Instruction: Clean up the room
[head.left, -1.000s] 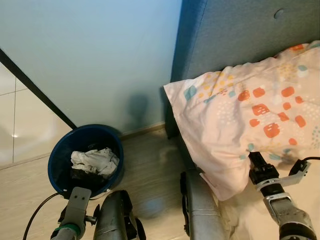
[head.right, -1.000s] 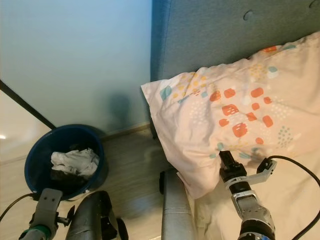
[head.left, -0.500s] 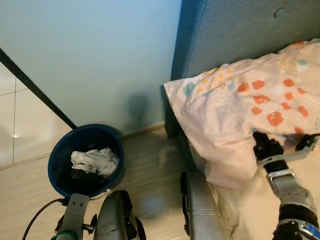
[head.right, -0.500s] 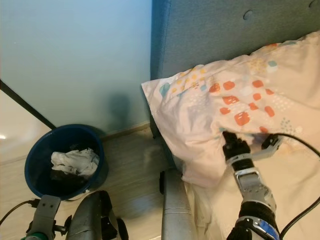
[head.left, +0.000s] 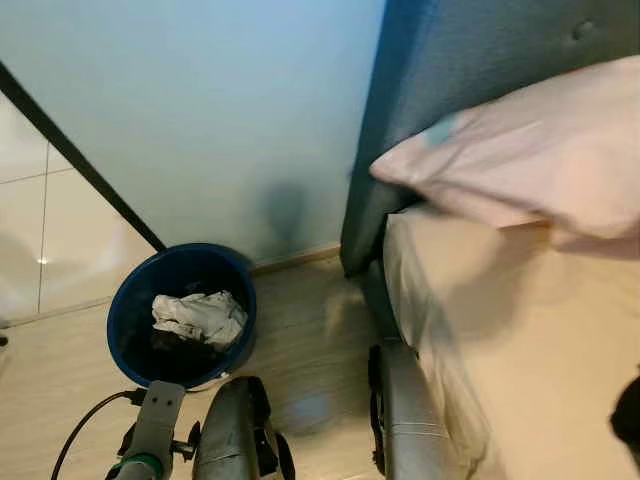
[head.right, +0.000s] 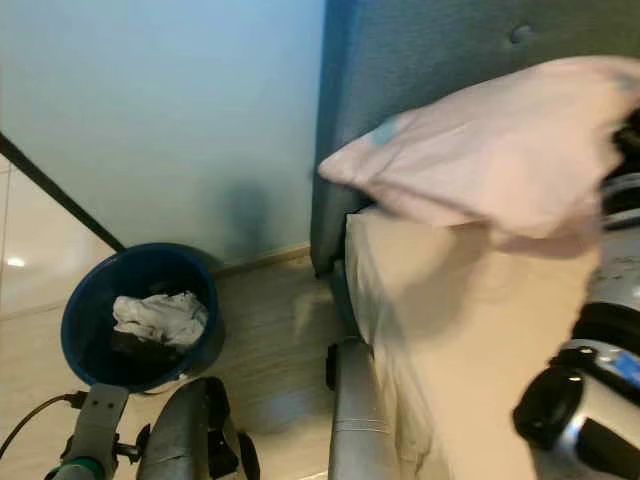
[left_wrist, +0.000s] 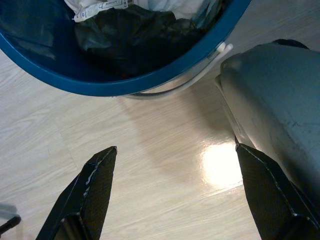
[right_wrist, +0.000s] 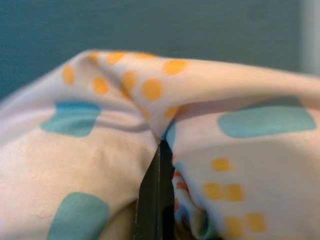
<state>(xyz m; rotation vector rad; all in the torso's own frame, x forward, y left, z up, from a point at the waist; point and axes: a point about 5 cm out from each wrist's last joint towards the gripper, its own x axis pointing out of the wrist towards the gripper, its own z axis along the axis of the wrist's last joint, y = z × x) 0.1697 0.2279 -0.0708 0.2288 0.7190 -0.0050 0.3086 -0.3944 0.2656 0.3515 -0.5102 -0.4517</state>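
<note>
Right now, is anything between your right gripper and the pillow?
Nothing visible. The right gripper is already shut on the pillow, fabric bunched around its fingers, holding it above the mattress by the headboard. The left gripper hangs open near the blue bucket.

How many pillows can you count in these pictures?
1. The pillow is lifted off the bed, pinched by the right gripper, in front of the blue headboard. More may lie beyond the frame.
</note>
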